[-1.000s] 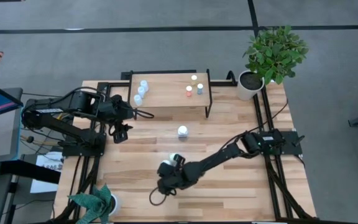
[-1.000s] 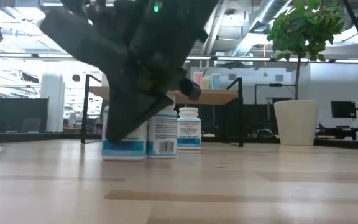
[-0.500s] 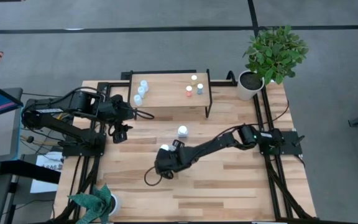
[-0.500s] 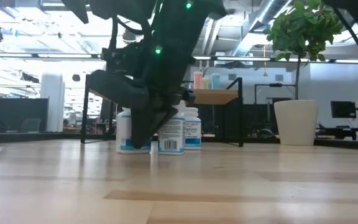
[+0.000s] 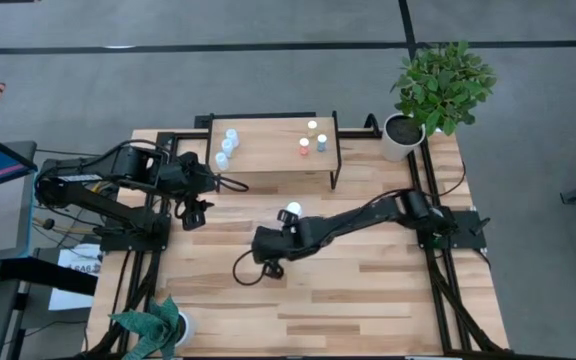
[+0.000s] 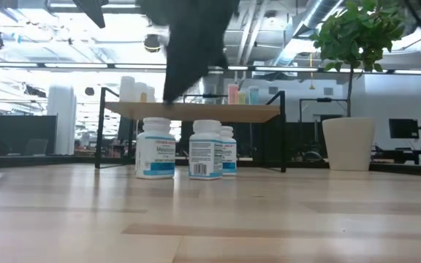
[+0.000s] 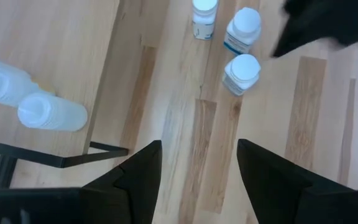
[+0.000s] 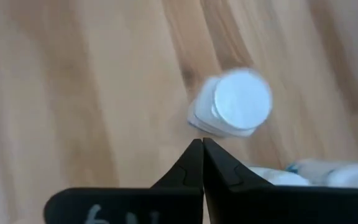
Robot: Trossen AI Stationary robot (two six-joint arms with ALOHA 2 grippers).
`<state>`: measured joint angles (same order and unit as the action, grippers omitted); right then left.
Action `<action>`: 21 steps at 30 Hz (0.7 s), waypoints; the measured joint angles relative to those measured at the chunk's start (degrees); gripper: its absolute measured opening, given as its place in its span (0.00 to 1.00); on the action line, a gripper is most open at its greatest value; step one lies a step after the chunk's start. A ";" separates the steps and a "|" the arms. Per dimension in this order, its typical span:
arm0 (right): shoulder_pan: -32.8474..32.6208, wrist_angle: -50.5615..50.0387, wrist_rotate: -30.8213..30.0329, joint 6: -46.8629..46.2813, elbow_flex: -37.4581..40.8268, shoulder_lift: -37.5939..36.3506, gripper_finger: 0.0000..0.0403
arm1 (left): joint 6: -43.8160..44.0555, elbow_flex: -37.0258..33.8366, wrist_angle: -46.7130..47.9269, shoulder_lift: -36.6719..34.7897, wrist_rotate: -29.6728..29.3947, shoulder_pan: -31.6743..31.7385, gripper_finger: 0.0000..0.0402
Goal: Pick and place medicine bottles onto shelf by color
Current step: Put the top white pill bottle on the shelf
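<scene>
Three white medicine bottles stand upright on their bases on the table in front of the shelf: one on the left, one in the middle and one behind it. The high view shows one of them; my right arm covers the others. My right gripper is shut and hangs above the bottles without touching them; it also shows in the high view. Its wrist view shows a bottle's cap just past the fingertips. My left gripper is open and empty by the shelf's near left leg. Several small bottles stand on the shelf.
A potted plant stands at the table's far right corner, and its white pot shows in the low view. Another plant stands at the near left corner. A cable loop hangs from my right arm.
My right gripper, shut, has gone toward the table's far edge and then up. Two white bottles have slid along the table toward the shelf ahead of it. They now stand upright beside the third bottle, with the gripper above them.
</scene>
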<state>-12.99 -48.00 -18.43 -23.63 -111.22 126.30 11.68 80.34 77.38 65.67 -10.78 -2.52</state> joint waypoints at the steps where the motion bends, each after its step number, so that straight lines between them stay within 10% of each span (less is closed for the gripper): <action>1: -0.21 -0.58 0.27 1.27 0.00 -1.69 0.05 | 0.00 0.00 -0.02 0.00 -0.15 0.00 0.49; 21: -6.85 -41.00 -7.58 0.77 0.02 -24.86 0.06 | 3.09 0.00 0.72 -0.02 -0.69 0.00 0.49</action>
<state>-19.84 -89.00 -26.01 -22.85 -111.20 101.44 14.77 80.34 78.10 65.65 -11.47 -2.52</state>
